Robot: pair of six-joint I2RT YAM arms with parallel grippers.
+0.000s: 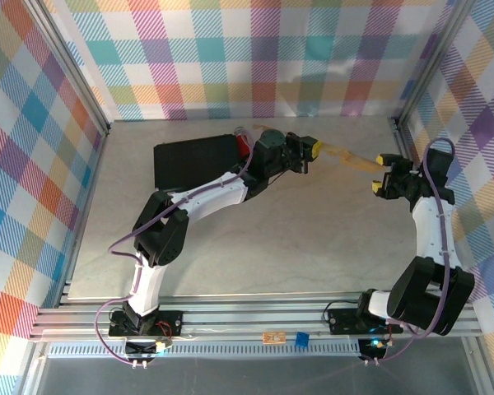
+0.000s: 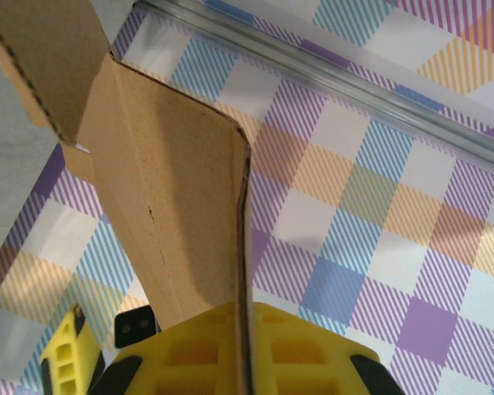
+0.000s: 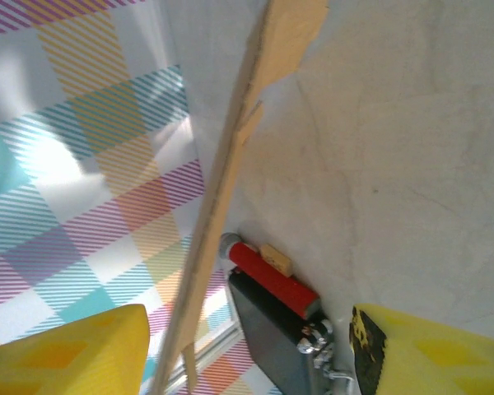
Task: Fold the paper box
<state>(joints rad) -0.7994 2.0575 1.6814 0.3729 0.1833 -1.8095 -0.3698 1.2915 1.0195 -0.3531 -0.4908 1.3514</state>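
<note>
The left gripper [image 2: 247, 350] is clamped on one end of the box [image 2: 173, 206], holding it edge-up in the air. The box's free end runs between the parted fingers of the right gripper [image 1: 379, 174], closer to one finger than the other. I'd have the right gripper centre on the box and close squarely on a panel, not a loose flap, so the fold follows its crease without twisting the left gripper's hold.

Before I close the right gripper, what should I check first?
1. Hold: left gripper shut on paper box, ok.
2. Opening: right gripper open, ok.
3. Placement: box edge between its fingers, ok.
4. Centring: edge close to one finger, not ok.
5. Clearance: box apart from black case and red cylinder, ok.
6. Finger contact with cardboard: cannot tell.
</note>
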